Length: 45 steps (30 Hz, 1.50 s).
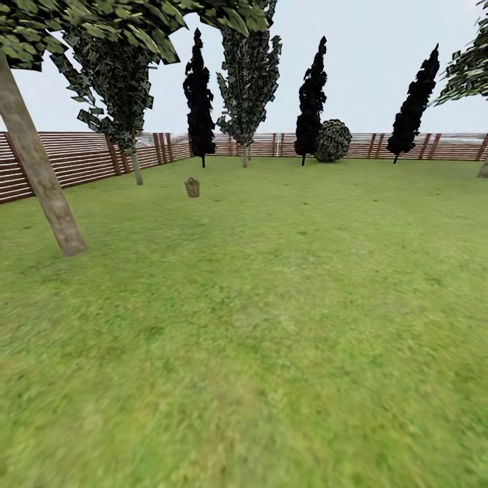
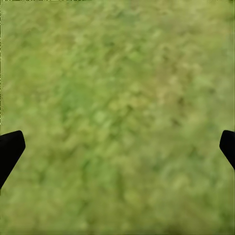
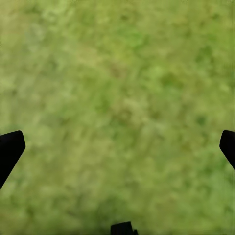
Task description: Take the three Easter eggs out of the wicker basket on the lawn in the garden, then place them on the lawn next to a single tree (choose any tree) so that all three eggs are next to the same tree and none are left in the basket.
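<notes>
Far across the wide, mottled green lawn (image 1: pixel 271 305), toward the left of the head view, stands the small brown woven wicker basket (image 1: pixel 192 187), upright on the grass and well apart from everything else. At that distance its contents cannot be made out. Nearer, on the left, a thick grey-brown mottled bare tree trunk (image 1: pixel 42 176) rises at a slant, with green leaves overhead. Behind the basket a second, thinner-stemmed leafy tree (image 1: pixel 135 163) stands near a reddish-brown slatted wooden fence (image 1: pixel 74 159) that runs round the garden. Along the far fence stand dark cypress-like trees (image 1: pixel 199 102) and a round dark-green bush (image 1: pixel 333 140).

Over blurred grass in the left wrist view, the left tool (image 2: pixel 117 147) is spread wide, its black fingertips (image 2: pixel 10 149) at opposite edges with nothing between them. The right tool (image 3: pixel 117 147) in the right wrist view is likewise spread wide over bare grass, black fingertips (image 3: pixel 11 147) far apart and empty.
</notes>
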Tool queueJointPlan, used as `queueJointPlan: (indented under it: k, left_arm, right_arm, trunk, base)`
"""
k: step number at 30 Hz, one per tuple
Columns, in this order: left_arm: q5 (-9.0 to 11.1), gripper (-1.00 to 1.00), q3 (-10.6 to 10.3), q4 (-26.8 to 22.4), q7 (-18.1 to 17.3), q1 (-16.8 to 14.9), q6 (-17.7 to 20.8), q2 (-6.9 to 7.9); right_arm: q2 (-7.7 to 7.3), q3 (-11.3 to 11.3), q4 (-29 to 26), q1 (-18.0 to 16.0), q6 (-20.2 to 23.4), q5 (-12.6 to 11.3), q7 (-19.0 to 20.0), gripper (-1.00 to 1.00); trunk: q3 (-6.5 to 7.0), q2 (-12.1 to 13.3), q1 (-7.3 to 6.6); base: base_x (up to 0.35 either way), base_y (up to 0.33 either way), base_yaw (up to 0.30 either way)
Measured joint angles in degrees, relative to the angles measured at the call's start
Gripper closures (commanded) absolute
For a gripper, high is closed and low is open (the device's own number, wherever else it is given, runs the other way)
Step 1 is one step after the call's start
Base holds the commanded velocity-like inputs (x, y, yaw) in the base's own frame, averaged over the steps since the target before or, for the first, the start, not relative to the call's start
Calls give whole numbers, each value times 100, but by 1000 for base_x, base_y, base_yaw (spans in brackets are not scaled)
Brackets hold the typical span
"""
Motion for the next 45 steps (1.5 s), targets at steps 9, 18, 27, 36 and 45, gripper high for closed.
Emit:
queueJointPlan:
  k: [9,18,27,36,45]
  left_arm:
    - [-4,-100,-5,0,-2,0,0,-2]
    - [-4,-100,-15,0,-14,0,8,-19]
    - [-2,-100,-20,0,-12,0,9,-15]
    - [11,-100,-7,0,-10,0,2,-8]
    - [-2,-100,-39,2,-12,0,5,-29]
  right_arm:
    - [0,-8,-7,-1,-1,-5,-6,-100]
    - [0,-1,-5,-1,-1,-5,-6,-100]
    - [0,-2,-7,-1,-1,2,-6,-100]
    - [0,0,-6,-1,-3,9,-6,-100]
    - [0,0,-7,0,-6,11,-6,-100]
  trunk:
    - [162,361,-198]
    - [323,722,-396]
    - [485,1083,-593]
    - [647,1445,-791]
    - [666,1486,-816]
  base:
    - [0,0,0]
    - [0,0,0]
    - [0,0,0]
    - [0,0,0]
    - [56,0,0]
